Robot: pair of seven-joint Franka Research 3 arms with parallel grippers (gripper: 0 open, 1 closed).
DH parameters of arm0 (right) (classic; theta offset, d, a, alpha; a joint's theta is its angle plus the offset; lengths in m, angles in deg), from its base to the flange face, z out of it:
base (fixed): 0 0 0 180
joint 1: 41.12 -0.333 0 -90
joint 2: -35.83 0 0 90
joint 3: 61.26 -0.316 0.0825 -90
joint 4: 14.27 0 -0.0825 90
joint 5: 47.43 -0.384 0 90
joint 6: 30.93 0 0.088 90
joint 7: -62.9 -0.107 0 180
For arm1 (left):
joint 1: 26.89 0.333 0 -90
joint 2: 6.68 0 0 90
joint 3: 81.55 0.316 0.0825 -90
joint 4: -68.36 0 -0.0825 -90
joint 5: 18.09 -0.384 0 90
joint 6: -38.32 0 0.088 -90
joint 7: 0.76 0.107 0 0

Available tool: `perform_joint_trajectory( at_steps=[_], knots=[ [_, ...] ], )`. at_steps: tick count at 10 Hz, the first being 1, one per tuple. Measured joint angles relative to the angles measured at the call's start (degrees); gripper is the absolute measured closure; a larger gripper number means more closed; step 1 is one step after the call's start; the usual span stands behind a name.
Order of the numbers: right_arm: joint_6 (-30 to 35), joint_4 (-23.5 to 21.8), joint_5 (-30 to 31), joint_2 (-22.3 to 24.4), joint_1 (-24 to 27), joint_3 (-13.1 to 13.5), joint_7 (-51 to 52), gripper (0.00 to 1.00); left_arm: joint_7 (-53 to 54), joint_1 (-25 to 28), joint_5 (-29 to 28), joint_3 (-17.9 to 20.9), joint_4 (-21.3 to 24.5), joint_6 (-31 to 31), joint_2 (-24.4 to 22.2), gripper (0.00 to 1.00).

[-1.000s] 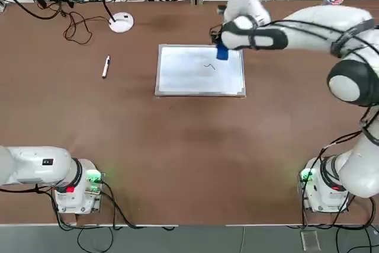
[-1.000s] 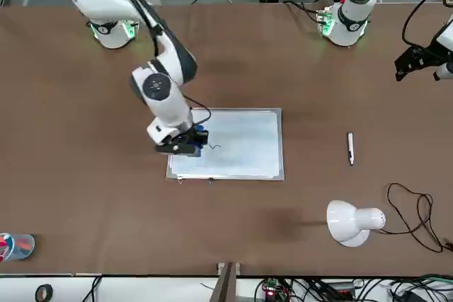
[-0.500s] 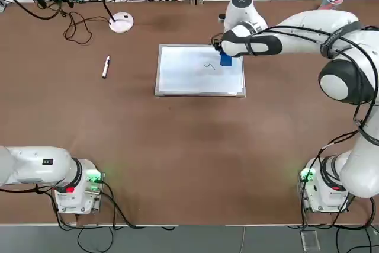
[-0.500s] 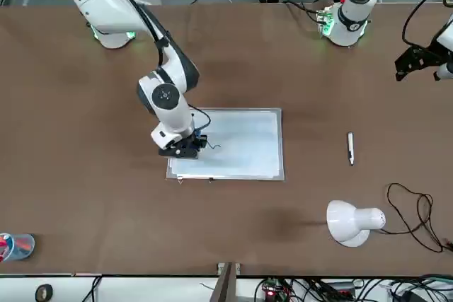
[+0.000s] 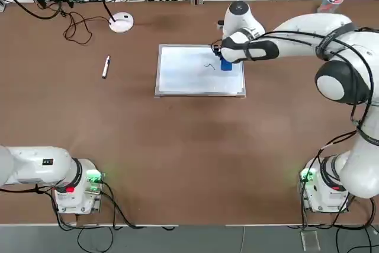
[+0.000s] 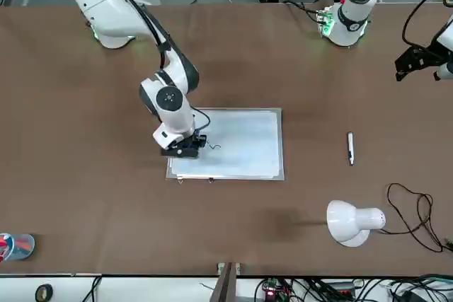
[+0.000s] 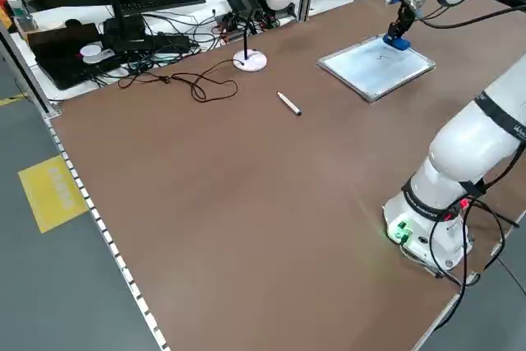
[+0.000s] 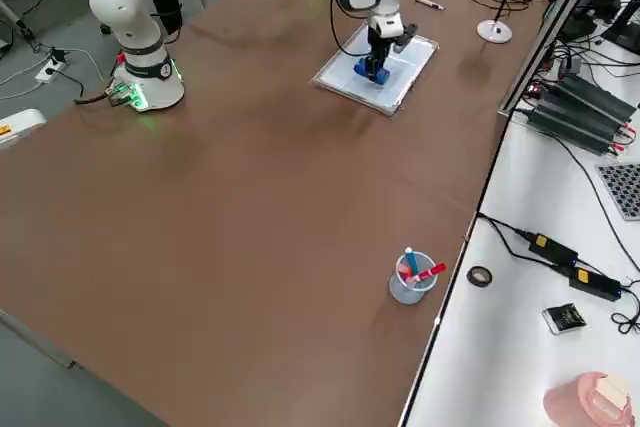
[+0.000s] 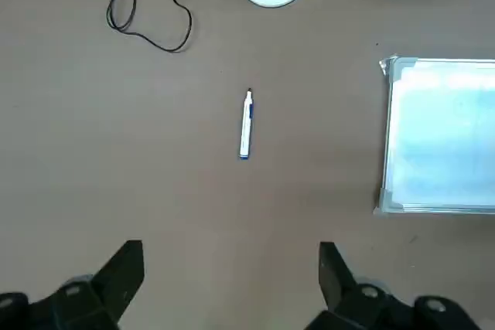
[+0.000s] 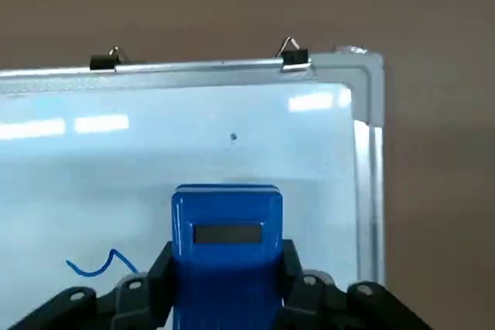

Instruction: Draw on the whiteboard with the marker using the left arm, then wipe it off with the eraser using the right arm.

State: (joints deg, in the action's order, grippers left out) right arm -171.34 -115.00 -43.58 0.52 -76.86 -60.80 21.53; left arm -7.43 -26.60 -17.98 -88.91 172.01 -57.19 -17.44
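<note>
The right black two-finger gripper (image 10: pixel 227 274) grips the blue rounded eraser block (image 10: pixel 227 229) over the silver-framed whiteboard (image 5: pixel 189 75), inside its right edge, beside a squiggle. Left of the board, across bare brown table (image 5: pixel 177 140), lies the slim white marker (image 5: pixel 106 67); the left black gripper (image 9: pixel 231 262) stands wide, empty.

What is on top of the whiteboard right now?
The whiteboard bears a short blue squiggle. The blue eraser, in the right arm's jaws, is over it; whatever lies directly beneath is hidden.

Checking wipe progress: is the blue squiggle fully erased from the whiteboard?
No, a wavy blue line remains on the silver-framed whiteboard.
</note>
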Motion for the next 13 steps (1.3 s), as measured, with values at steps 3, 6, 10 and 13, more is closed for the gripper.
perform_joint_trajectory(
  at_steps=[3,6,10,13],
  knots=[
    [-1.07,-0.05,0.72,-1.07,-1.82,0.04,-1.31,0.44,0.04,0.0,0.0,0.02,-0.04,0.0,0.0,0.0],
    [-2.37,-0.16,2.74,-2.08,-4.02,1.12,-4.07,0.44,0.05,0.0,0.0,0.02,-0.05,0.0,0.0,0.0],
    [-3.2,-0.07,4.41,-2.43,-6.12,2.31,-7.72,0.44,0.05,0.0,0.0,0.03,-0.05,0.0,0.02,0.0],
    [-3.5,1.24,4.43,-3.28,-7.55,2.34,-10.29,0.44,0.07,0.01,0.0,0.07,-0.05,0.0,0.22,0.0]
  ],
)
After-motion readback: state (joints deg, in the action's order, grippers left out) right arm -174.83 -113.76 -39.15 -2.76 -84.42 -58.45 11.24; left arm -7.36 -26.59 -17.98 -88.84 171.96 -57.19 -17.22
